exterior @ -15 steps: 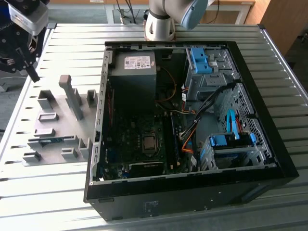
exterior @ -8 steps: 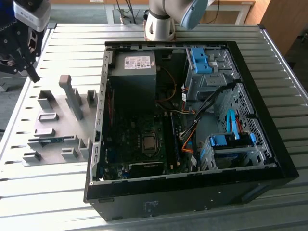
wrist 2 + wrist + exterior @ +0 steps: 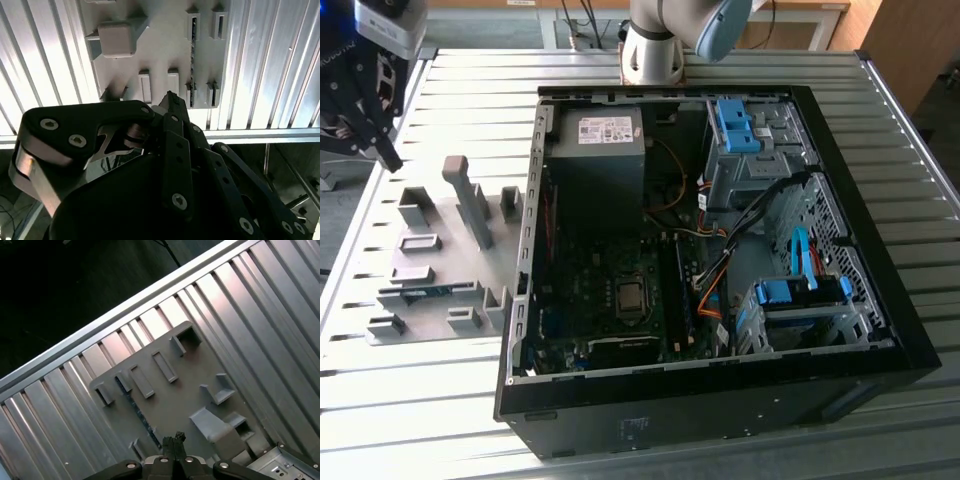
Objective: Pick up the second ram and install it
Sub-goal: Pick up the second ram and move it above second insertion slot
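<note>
The second ram [image 3: 425, 292] is a thin blue stick standing on edge in the slotted holders of a grey fixture plate [image 3: 440, 245], on the exterior view's left beside the open computer case [image 3: 720, 390]. The ram appears edge-on as a dark line in the second wrist view [image 3: 191, 57] and in the first wrist view [image 3: 137, 412]. My black gripper [image 3: 388, 155] hangs above the table's far left corner, up and away from the plate. Its fingertips are pressed together with nothing between them in both wrist views [image 3: 170, 97] [image 3: 174, 440].
The plate carries several upright grey blocks and pegs, the tallest a post [image 3: 470, 200]. Inside the case lie the motherboard with its processor socket [image 3: 631, 297], long dark slots [image 3: 672, 290], a power supply [image 3: 598, 150], loose cables and blue drive clips [image 3: 735, 125]. The ribbed metal table [image 3: 420, 420] surrounds everything.
</note>
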### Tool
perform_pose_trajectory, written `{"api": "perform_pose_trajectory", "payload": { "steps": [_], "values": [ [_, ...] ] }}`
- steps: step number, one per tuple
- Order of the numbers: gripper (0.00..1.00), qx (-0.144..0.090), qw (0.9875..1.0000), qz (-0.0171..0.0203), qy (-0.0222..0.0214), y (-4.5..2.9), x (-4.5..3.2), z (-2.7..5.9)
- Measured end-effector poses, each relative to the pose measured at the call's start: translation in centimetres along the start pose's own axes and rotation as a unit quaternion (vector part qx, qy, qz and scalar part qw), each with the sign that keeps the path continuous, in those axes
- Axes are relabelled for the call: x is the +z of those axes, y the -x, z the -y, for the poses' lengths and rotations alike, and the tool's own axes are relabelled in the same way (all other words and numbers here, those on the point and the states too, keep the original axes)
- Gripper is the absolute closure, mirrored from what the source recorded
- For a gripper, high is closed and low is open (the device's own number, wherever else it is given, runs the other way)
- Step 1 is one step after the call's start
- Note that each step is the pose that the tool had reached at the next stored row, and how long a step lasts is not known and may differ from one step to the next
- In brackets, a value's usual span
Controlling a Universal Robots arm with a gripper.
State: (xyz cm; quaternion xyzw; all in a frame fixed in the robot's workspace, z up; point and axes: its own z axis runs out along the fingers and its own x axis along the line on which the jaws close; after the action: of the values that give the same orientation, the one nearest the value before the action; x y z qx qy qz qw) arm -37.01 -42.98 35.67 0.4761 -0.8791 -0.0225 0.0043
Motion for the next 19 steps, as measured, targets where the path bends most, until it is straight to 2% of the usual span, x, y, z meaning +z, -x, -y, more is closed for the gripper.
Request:
{"api": "perform_pose_trajectory", "payload": {
  "steps": [5,8,12,14,19],
  "values": [
    [0.9,-0.043,0.9991,-0.0018,0.0006,0.0,0.05,0.0],
    [0.9,-0.07,0.9975,-0.0031,0.001,0.0,0.09,0.0],
    [0.9,-0.103,0.9946,-0.0046,0.0015,-0.01,0.11,0.0],
    [0.9,-0.108,0.9941,-0.0047,0.0015,-0.01,0.11,0.0],
    [0.9,-0.108,0.9941,-0.0047,0.0015,0.0,0.12,0.0]
  ]
}}
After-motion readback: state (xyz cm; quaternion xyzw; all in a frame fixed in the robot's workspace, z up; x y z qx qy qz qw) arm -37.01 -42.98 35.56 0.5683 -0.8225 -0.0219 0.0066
